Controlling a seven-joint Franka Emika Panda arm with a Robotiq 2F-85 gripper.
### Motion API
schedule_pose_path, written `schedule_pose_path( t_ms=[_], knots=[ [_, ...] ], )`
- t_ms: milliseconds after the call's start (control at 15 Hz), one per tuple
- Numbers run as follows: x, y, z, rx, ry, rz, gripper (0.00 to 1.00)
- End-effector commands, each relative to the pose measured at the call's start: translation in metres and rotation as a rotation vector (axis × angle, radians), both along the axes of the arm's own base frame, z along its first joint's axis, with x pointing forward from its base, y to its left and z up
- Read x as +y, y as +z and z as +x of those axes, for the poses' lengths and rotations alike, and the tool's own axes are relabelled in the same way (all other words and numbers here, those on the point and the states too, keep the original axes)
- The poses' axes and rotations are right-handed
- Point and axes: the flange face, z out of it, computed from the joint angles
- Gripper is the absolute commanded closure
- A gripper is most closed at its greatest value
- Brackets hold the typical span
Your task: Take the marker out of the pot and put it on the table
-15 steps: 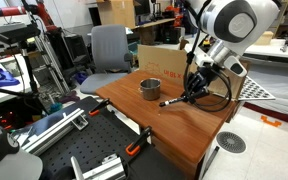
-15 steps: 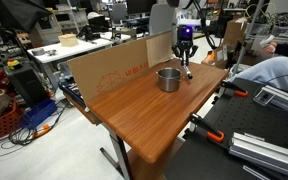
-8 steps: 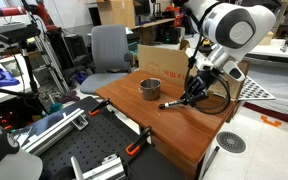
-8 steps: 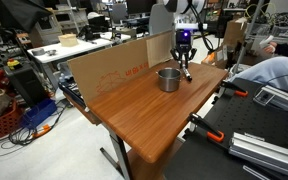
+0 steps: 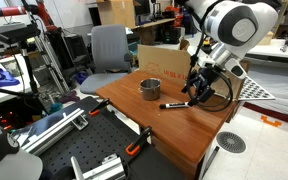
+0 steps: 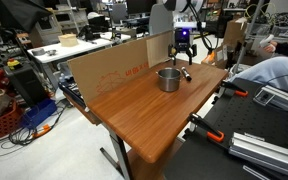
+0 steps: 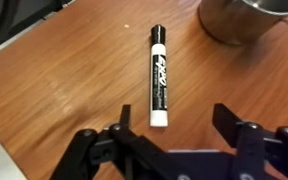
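Note:
The marker [image 7: 159, 78] lies flat on the reddish-brown wooden table [image 7: 54, 90], white with a black label and black cap, its white end nearest me. It rests free, just ahead of the left fingertip. My gripper [image 7: 176, 118] hovers above it, open, with nothing between the fingers. The grey metal pot [image 7: 246, 18] stands at the top right of the wrist view. In both exterior views the gripper [image 5: 197, 88] [image 6: 183, 62] hangs just above the table [image 5: 184, 125] [image 6: 144, 110] beside the pot [image 5: 150, 88] [image 6: 168, 78]. The marker [image 5: 174, 103] lies between pot and gripper.
A brown cardboard box [image 5: 159, 55] stands along the table's back edge, seen as a long cardboard wall [image 6: 109, 65]. A grey office chair [image 5: 109, 48] is behind the table. Black workbenches with metal rails [image 5: 84, 160] flank the table. A person's arm [image 6: 274, 75] is nearby.
The gripper was shut on the marker low at the table; now its jaws stand wide, the marker lies free on the wood, and the gripper has moved slightly, staying level.

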Motion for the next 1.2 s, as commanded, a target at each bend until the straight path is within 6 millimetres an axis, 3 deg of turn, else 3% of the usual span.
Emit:
schedule_pose_path(
  t_ms=[0,267,467,867,1133],
  knots=[
    [-0.002,0.000,0.005,0.023,-0.023,0.025,0.00],
    [0.001,0.014,0.007,0.005,-0.017,0.035,0.00],
    [0.006,0.042,0.012,-0.036,-0.007,0.025,0.00],
    [0.037,0.142,0.022,-0.197,0.067,-0.036,0.00],
    [0.060,0.197,0.013,-0.270,0.095,-0.044,0.00]
  ],
)
